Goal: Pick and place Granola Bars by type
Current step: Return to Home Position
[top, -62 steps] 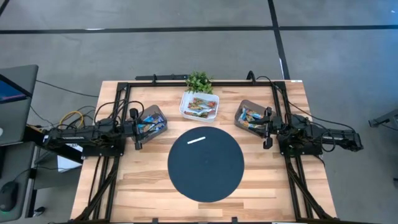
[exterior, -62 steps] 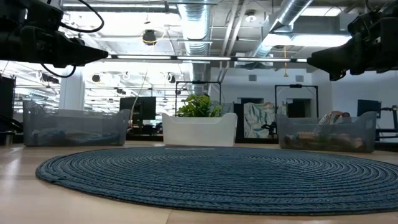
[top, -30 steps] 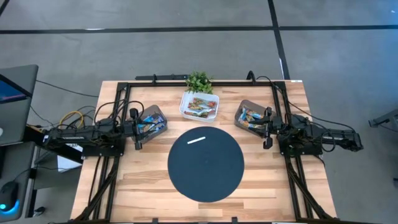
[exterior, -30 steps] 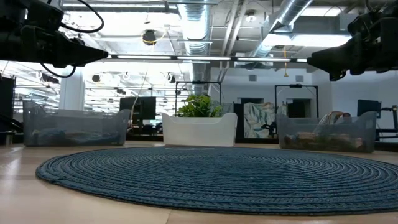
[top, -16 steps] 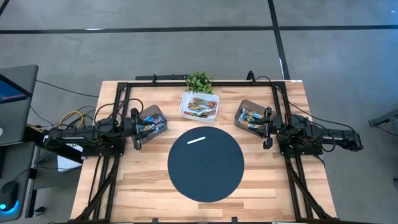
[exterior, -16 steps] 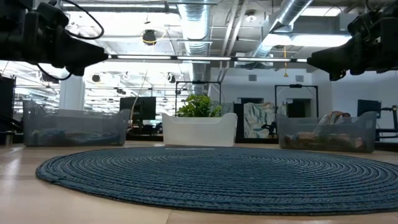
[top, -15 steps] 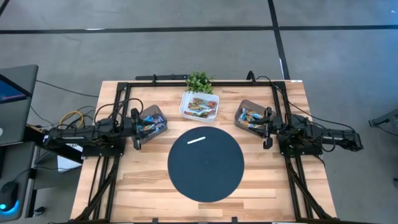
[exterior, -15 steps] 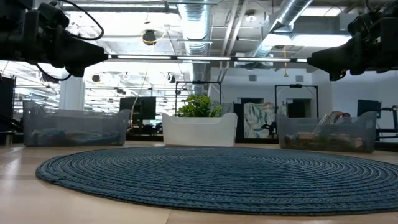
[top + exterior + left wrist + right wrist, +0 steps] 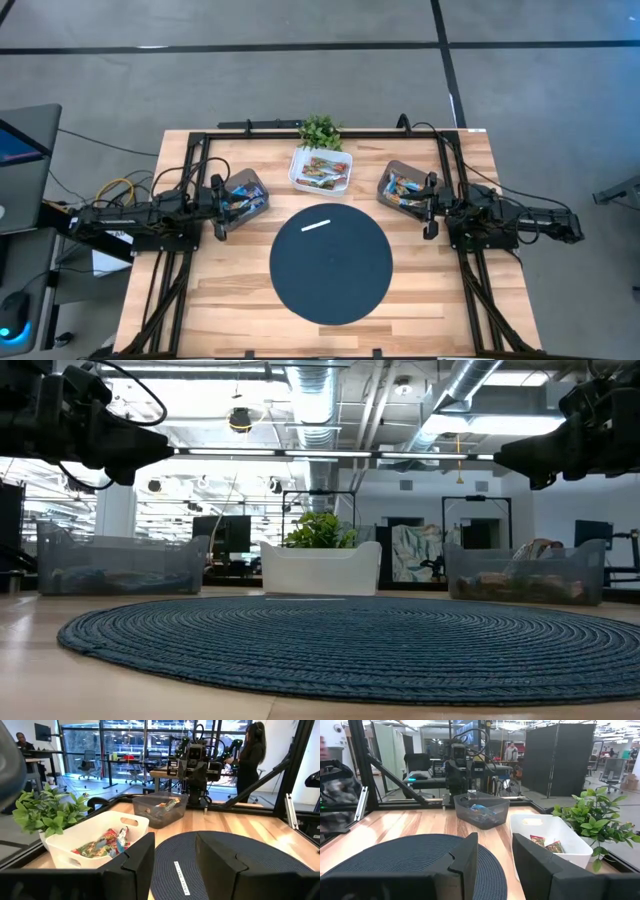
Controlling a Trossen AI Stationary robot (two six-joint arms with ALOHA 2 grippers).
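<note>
Granola bars (image 9: 320, 170) in shiny orange, red and blue wrappers lie in a white bin (image 9: 345, 178) near the table's far edge, in front of a small plant. More bars fill a grey bin (image 9: 243, 195) on the left and a second grey bin (image 9: 400, 187) on the right. My left gripper (image 9: 220, 210) hovers open beside the left grey bin, raised above the table. My right gripper (image 9: 430, 208) hovers open beside the right grey bin. In the left wrist view my left gripper (image 9: 175, 845) faces the white bin's bars (image 9: 107, 842). In the right wrist view my right gripper (image 9: 495, 845) faces them too (image 9: 545, 843).
A round dark blue woven mat (image 9: 331, 262) covers the table's middle, with a thin white strip (image 9: 316, 224) lying on its far part. A green plant (image 9: 320, 130) stands behind the white bin. A black frame runs along the table's edges. People show in the room beyond.
My left arm has shifted slightly: in the low view its wrist has tipped since a second ago. Its fingers stay open. The right arm and all the bins keep still.
</note>
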